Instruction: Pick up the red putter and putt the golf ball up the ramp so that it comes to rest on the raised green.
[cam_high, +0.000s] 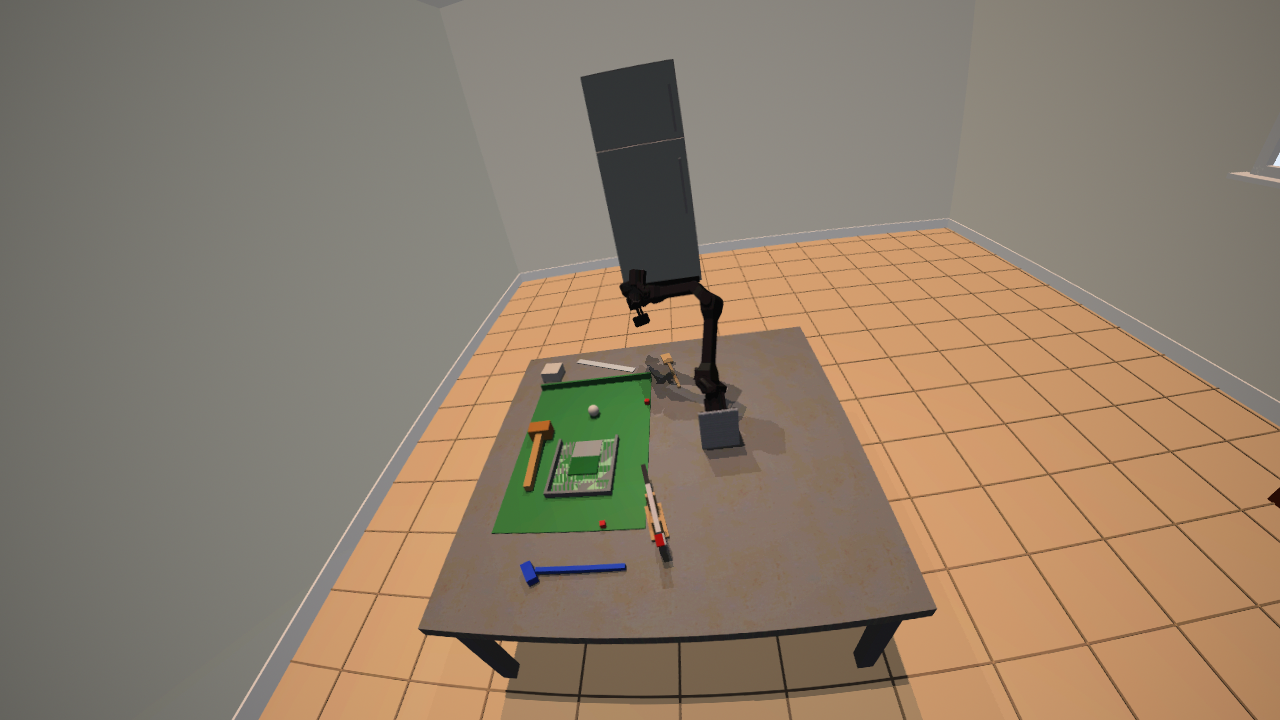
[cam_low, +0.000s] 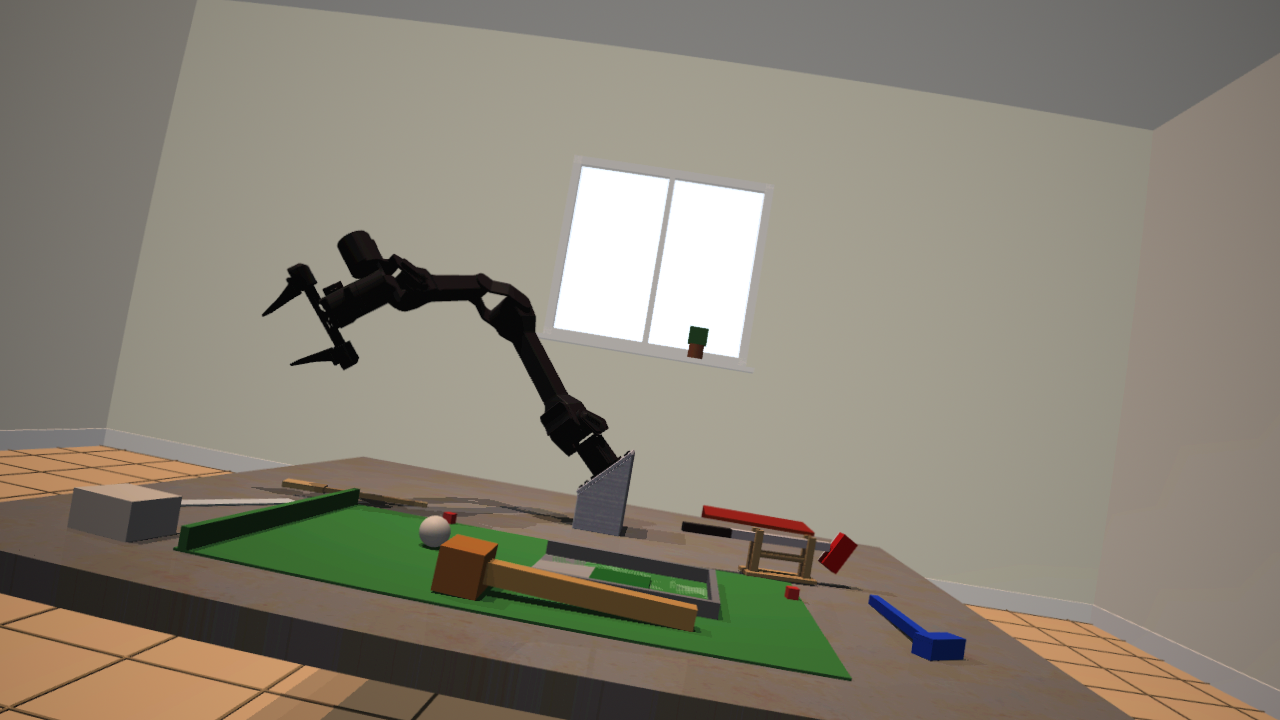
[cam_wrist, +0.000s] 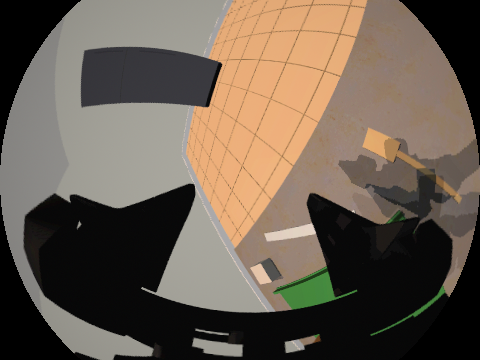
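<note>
My gripper (cam_low: 277, 339) (cam_wrist: 253, 194) is open and empty, high above the table's far left part in the exterior view, well away from the putter. The red putter has a red head (cam_high: 660, 540) (cam_low: 838, 553), a pale shaft and a black grip (cam_low: 707, 529). It rests across a small wooden rack (cam_low: 757, 550) beside the mat. The white golf ball (cam_high: 593, 411) (cam_low: 435, 531) lies on the green mat (cam_high: 528, 517) (cam_low: 760, 613), in front of the grey ramp (cam_high: 588, 447) (cam_low: 568, 566). The raised green (cam_high: 583, 464) (cam_low: 622, 577) adjoins the ramp and holds no ball.
An orange mallet (cam_high: 534, 461) (cam_low: 590, 592) lies on the mat. A blue putter (cam_high: 580, 568) (cam_low: 897, 617), a wooden mallet (cam_high: 666, 359) (cam_wrist: 382, 144), a white strip (cam_high: 605, 366) (cam_wrist: 290, 232) and a grey block (cam_high: 552, 370) (cam_low: 125, 512) lie around it. Two red cubes (cam_high: 647, 402) (cam_high: 602, 523) sit near its edges.
</note>
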